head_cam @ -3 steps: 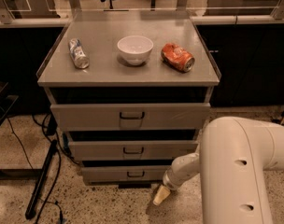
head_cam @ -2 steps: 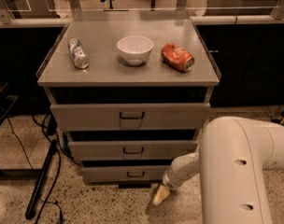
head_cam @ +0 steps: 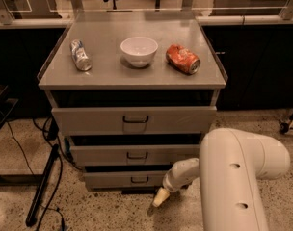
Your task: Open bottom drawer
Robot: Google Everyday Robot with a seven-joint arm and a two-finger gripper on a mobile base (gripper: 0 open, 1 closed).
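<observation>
The bottom drawer (head_cam: pixel 127 179) is the slimmest grey front at the foot of the cabinet, with a small dark bar handle (head_cam: pixel 139 179) in its centre. A dark gap shows above its front. My gripper (head_cam: pixel 160 197) is low near the floor, just below and to the right of the drawer's front, at the end of the white arm (head_cam: pixel 238 177). It is not touching the handle. Its white body and pale tip show.
Above are the mid-height drawer (head_cam: pixel 132 154) and the tall top drawer (head_cam: pixel 134 120). On the cabinet top lie a crushed silver can (head_cam: pixel 80 55), a white bowl (head_cam: pixel 139 51) and an orange can (head_cam: pixel 183 58). A black pole (head_cam: pixel 43 186) and cables lie on the floor at left.
</observation>
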